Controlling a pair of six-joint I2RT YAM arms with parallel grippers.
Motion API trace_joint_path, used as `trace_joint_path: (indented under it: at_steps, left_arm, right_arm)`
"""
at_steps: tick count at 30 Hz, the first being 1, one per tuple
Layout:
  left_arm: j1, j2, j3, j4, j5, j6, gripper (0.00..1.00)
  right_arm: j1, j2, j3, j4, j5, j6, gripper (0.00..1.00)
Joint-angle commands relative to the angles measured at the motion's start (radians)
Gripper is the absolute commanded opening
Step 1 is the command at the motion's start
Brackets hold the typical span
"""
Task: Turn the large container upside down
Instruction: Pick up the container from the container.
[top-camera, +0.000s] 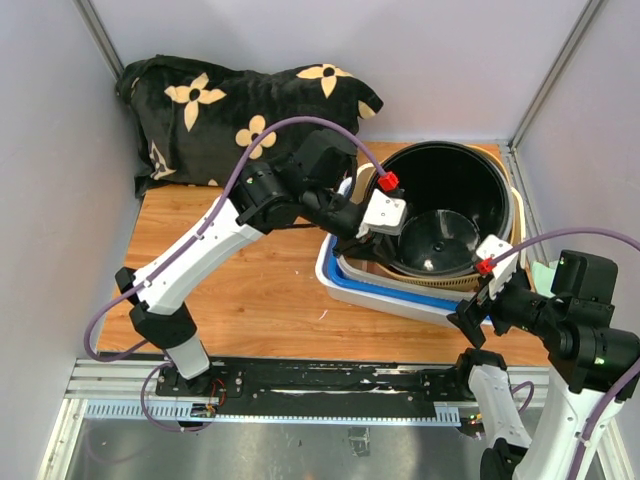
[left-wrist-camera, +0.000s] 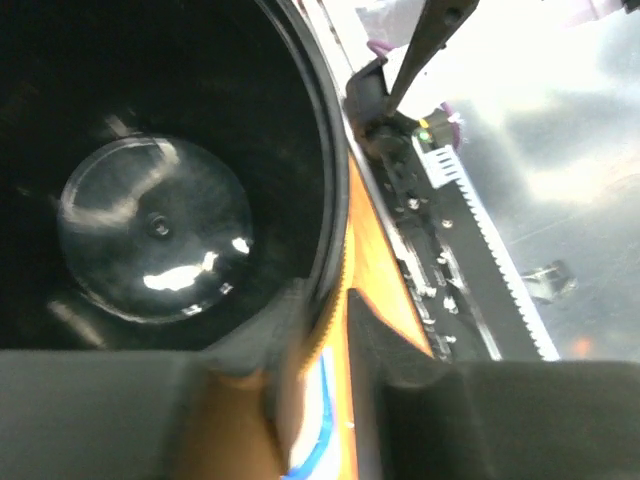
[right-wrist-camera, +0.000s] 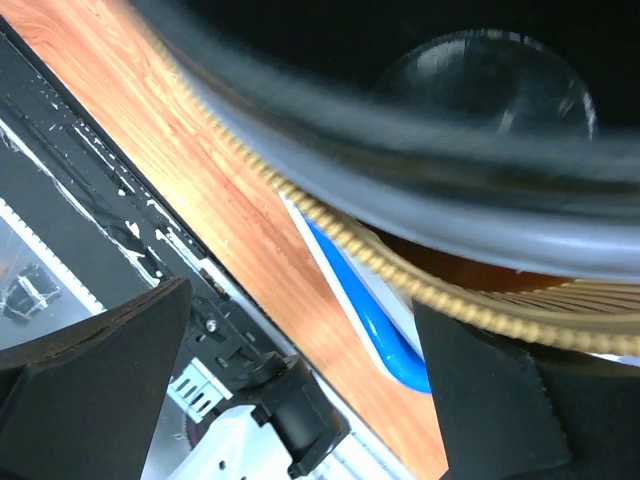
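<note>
The large black container lies tilted with its mouth facing the camera, resting in a woven basket inside a white and blue tray. My left gripper is at the container's near-left rim. In the left wrist view the gripper is slightly open and opening at the rim of the container, one finger inside and one outside. My right gripper is open and empty just below the container's front-right rim. In the right wrist view the gripper gapes wide under the container.
A black floral pillow lies at the back left of the wooden table. The basket's rim and the tray's blue edge sit close to my right fingers. Walls close in on both sides.
</note>
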Motion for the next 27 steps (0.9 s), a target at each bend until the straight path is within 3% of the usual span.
trace_joint_path:
  at_steps: [1, 6, 9, 11, 12, 13, 15, 16, 17, 20, 24, 26, 27]
  left_arm:
    - [-0.042, 0.117, 0.02, -0.259, -0.131, -0.033, 0.48]
    - [-0.043, 0.183, 0.121, -0.26, -0.268, -0.052, 0.9]
    - [-0.043, 0.207, 0.115, -0.26, -0.293, -0.026, 0.93]
    - [-0.043, 0.22, 0.115, -0.26, -0.277, -0.009, 0.81]
    - [-0.042, 0.227, 0.118, -0.26, -0.265, -0.006, 0.69]
    - [-0.043, 0.233, 0.121, -0.26, -0.258, -0.005, 0.57]
    - [-0.043, 0.244, 0.132, -0.261, -0.264, -0.007, 0.2]
    - [-0.043, 0.247, 0.138, -0.261, -0.273, -0.009, 0.12]
    - [-0.043, 0.249, 0.144, -0.262, -0.284, -0.008, 0.12]
    - [-0.043, 0.248, 0.182, -0.262, -0.312, -0.012, 0.35]
    - [-0.042, 0.237, 0.243, -0.262, -0.343, -0.023, 0.38]
    - [-0.043, 0.227, 0.239, -0.262, -0.36, -0.024, 0.65]
    - [-0.042, 0.219, 0.228, -0.262, -0.365, -0.023, 0.72]
  right_arm:
    - [-0.007, 0.012, 0.054, -0.071, -0.128, -0.146, 0.96]
    - [-0.006, 0.001, -0.026, -0.07, -0.169, -0.165, 0.95]
    - [-0.007, -0.014, -0.035, -0.069, -0.181, -0.157, 0.96]
    - [-0.007, -0.015, -0.051, -0.07, -0.184, -0.155, 0.95]
    - [-0.007, -0.017, -0.058, -0.07, -0.184, -0.156, 0.96]
    - [-0.007, -0.02, -0.064, -0.069, -0.184, -0.156, 0.96]
    - [-0.007, -0.025, -0.077, -0.069, -0.179, -0.155, 0.96]
    - [-0.009, -0.026, -0.086, -0.069, -0.179, -0.157, 0.96]
    - [-0.007, -0.028, -0.096, -0.069, -0.18, -0.159, 0.96]
    - [-0.009, -0.034, -0.112, -0.069, -0.182, -0.168, 0.96]
    - [-0.009, -0.028, -0.112, -0.069, -0.186, -0.169, 0.96]
    - [-0.009, -0.028, -0.112, -0.07, -0.188, -0.168, 0.96]
    - [-0.008, -0.028, -0.112, -0.07, -0.187, -0.169, 0.96]
